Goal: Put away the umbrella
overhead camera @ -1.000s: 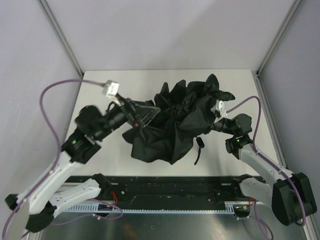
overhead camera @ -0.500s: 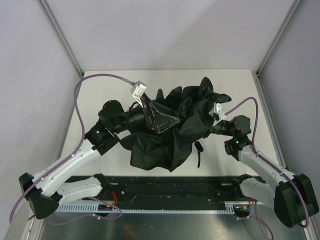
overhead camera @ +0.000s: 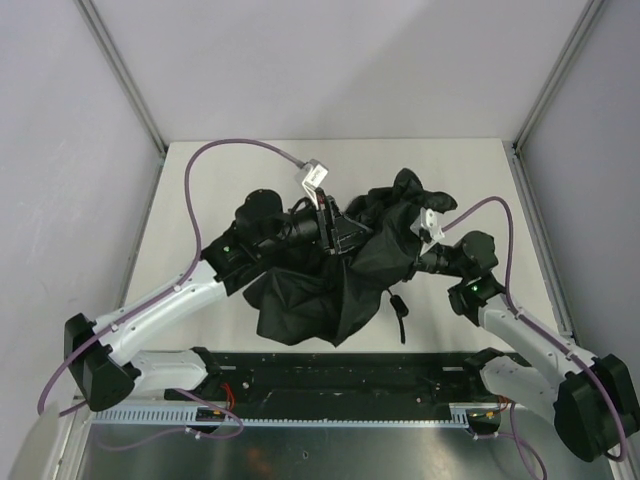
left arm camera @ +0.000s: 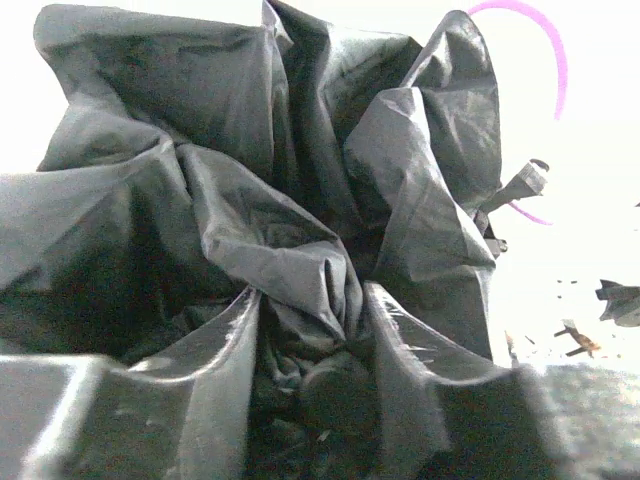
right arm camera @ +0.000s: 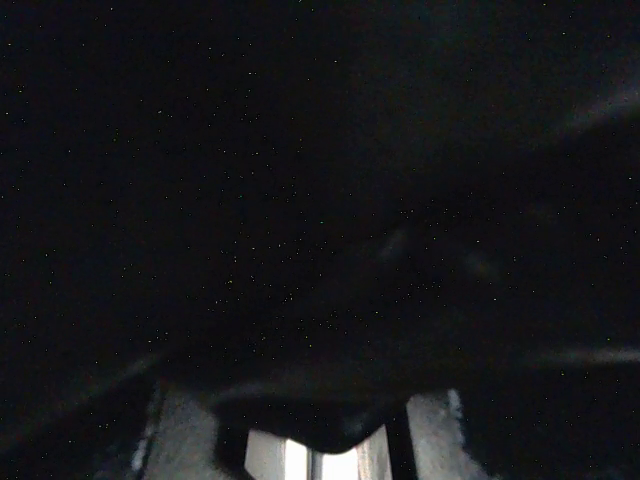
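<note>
The left gripper [overhead camera: 335,232] is pressed into the single black, crumpled fabric folding umbrella [overhead camera: 330,290], with a fold lying between partly closed fingers; a firm clamp cannot be confirmed. The umbrella is held up over the middle of the white table [overhead camera: 200,180]. It is judged light, limp and slippery, so hold is best taken on ribs or shaft. The right gripper [overhead camera: 425,262], second of two, is buried in fabric, and its state cannot be told.

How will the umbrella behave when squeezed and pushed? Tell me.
The umbrella will likely crumple floppily: its cloth hangs in loose folds. It probably won't roll, since it hangs loosely from the raised grippers. The cloth's sheen suggests it may slip.
</note>
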`<move>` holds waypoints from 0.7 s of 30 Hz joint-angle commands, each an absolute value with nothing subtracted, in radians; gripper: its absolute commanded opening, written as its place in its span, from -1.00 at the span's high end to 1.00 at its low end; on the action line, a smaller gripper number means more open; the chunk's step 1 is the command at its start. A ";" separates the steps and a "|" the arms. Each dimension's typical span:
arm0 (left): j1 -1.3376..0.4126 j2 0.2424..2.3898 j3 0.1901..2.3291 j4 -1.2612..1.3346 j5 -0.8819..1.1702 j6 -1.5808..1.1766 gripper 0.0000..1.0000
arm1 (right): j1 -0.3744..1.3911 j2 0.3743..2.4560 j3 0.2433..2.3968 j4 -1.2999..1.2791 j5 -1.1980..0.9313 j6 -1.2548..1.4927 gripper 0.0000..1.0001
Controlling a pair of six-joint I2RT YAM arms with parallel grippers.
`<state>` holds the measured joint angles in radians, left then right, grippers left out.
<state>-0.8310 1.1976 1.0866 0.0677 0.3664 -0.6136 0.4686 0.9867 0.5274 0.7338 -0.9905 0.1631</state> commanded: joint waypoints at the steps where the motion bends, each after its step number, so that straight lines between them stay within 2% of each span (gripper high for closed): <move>1: -0.826 1.193 1.134 0.062 0.326 -0.602 0.46 | 0.502 0.924 0.560 0.723 -0.958 0.099 1.00; 2: -0.824 1.183 1.130 0.061 0.322 -0.602 0.69 | 0.505 0.917 0.560 0.697 -0.938 0.096 1.00; 3: -0.820 1.174 1.124 0.061 0.318 -0.602 0.85 | 0.509 0.909 0.560 0.667 -0.906 0.096 0.91; 4: -0.815 1.162 1.117 0.061 0.317 -0.603 0.92 | 0.515 0.896 0.560 0.629 -0.865 0.099 0.73; 8: -0.779 1.096 1.073 0.062 0.311 -0.624 1.00 | 0.548 0.831 0.559 0.408 -0.634 0.095 -0.17; 10: -0.757 1.051 1.046 0.062 0.283 -0.638 1.00 | 0.559 0.792 0.559 0.265 -0.487 0.094 -0.43; 15: -0.740 0.937 1.016 0.036 0.072 -0.608 1.00 | 0.558 0.704 0.556 0.036 -0.223 0.270 -0.67; 18: -0.739 0.877 0.991 0.021 -0.185 -0.607 1.00 | 0.570 0.660 0.549 -0.056 -0.170 0.454 -0.68; 21: -0.741 0.853 0.974 0.035 -0.394 -0.585 1.00 | 0.639 0.622 0.515 0.013 -0.147 0.679 -0.67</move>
<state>-0.7456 0.9001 0.9802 -0.0330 -0.0383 -0.6022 0.5701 0.6720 0.5278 0.0307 -0.2657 0.3710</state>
